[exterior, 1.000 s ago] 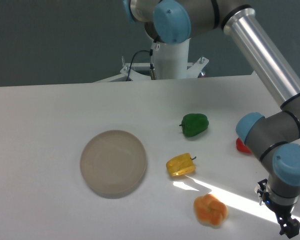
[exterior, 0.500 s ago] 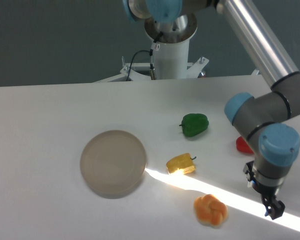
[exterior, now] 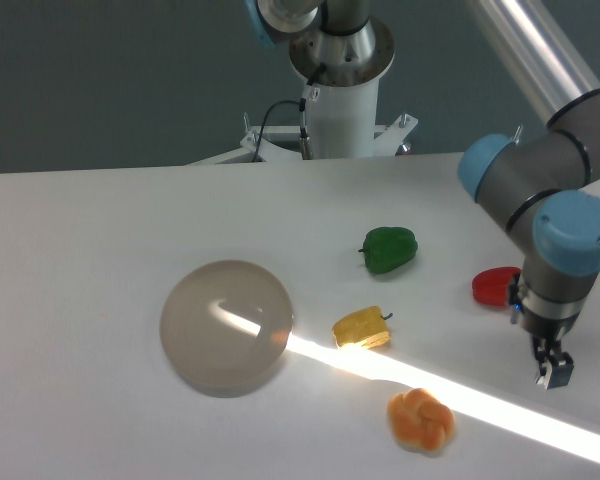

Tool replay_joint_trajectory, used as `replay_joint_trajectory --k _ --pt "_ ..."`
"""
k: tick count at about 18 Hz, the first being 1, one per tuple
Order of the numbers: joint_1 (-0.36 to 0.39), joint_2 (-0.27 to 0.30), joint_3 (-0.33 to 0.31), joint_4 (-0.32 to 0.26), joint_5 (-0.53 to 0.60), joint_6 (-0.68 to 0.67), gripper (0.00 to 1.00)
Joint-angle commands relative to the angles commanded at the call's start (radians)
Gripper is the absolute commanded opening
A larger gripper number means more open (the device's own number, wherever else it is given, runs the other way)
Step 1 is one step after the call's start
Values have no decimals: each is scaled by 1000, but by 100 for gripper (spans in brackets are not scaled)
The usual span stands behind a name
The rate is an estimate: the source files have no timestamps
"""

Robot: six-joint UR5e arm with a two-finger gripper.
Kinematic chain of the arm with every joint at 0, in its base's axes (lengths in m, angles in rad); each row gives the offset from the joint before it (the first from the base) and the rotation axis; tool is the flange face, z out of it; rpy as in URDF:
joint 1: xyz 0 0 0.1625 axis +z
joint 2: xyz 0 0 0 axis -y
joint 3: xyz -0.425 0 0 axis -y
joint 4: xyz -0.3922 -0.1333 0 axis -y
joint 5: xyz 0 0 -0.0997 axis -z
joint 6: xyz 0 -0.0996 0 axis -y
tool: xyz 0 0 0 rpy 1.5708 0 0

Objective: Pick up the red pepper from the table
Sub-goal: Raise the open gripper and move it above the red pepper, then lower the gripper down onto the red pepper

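Small glossy red pepper (exterior: 495, 286) lies on the large flat white table (exterior: 100, 230) near the right edge, right side partly hidden behind the arm's wrist. Black two-finger pincer (exterior: 554, 372) hangs pointing down, just in front of and to the right of the red pepper, not touching it; fingers appear close together, empty, but too small to tell the gap for certain. Other items: green pepper (exterior: 389, 249) towards table centre, left of red one, well apart. Yellow pepper (exterior: 361, 328) in front of green. Orange lumpy fruit-like obj. (exterior: 421, 420) nearest front edge. Round grey-beige plate (exterior: 226, 325) left of yellow pepper. Bright strip of light crosses plate and table diag. Robot base (exterior: 338, 95) at back.
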Motion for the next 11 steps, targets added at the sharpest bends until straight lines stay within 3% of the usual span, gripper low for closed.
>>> replay_joint_trajectory --k 7,11 --pt "98 48 -106 9 -6 206 100" --pt "98 77 -209 95 -15 241 100"
